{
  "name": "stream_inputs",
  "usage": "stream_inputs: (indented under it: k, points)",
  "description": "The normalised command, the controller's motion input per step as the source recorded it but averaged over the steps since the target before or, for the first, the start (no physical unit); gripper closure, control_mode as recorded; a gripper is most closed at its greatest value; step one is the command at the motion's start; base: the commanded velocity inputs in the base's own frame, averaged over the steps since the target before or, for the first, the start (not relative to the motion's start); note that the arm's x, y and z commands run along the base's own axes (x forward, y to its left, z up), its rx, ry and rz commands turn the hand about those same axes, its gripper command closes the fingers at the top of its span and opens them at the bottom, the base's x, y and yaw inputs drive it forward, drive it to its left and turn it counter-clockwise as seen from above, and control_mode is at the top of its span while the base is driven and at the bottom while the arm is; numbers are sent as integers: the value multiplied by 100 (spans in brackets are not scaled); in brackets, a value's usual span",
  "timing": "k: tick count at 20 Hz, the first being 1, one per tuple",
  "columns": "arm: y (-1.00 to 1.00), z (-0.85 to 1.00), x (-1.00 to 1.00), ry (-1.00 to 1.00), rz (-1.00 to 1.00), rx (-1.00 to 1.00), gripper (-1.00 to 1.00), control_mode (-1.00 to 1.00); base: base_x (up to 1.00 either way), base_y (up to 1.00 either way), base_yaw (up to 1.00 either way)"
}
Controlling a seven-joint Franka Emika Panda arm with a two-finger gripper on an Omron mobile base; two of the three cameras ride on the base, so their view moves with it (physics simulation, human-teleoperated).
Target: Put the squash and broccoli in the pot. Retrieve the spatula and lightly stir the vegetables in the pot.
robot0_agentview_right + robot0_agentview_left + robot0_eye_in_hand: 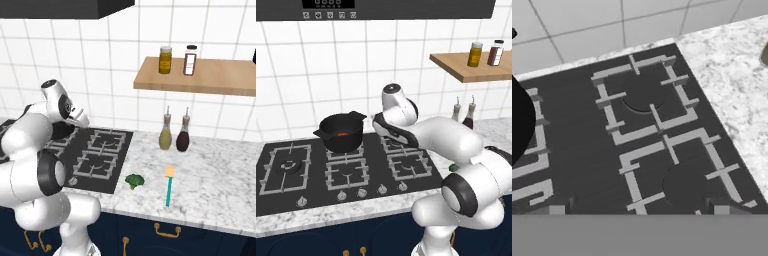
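Right base view, spatula (169, 187): lies flat on the marble table (220, 175) near its front edge, tan blade pointing toward the wall, slim teal handle toward the robot; nothing touches it.
Broccoli (134, 180): a small bright green lumpy floret on the table, just beside the right edge of the hob (100, 155) and left of the spatula, apart from it.
Risk at the floret: it is small and knobbly, so a pinch set off-centre would probably squeeze it out sideways, either onto the hob grates or against the spatula handle.
Risk at the spatula: the handle is thin and lies flat, so the tips would have to come right down to the stone; a shallow approach may skid it toward the front edge.
Pincer (377, 121): at the end of the arm over the hob, between the pot and the right-hand burners; in the hand view its tips (556, 210) stand wide apart with nothing between them.
Pot (341, 131): deep, round, matte black, two short side handles, sitting on a rear burner left of the pincer.
Squash (342, 133): a small orange-red piece seen low inside the pot.
Risk at the pot: the carry from the table crosses the raised grates, and a low pass could clip the rim or a handle and shift the pot.
Bottles (174, 134): two stand at the wall behind the spatula, well clear of the likely path.
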Motion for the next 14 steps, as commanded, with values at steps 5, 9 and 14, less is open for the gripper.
stream_inputs:
  k: [5,9,14]
  points:
    - [-100,0,-24,19,-14,0,-100,-100,0,0,0]
    - [-100,-7,-63,16,-14,4,-100,-100,0,0,0]
    - [-100,-14,-93,0,-11,13,-100,-100,0,0,0]
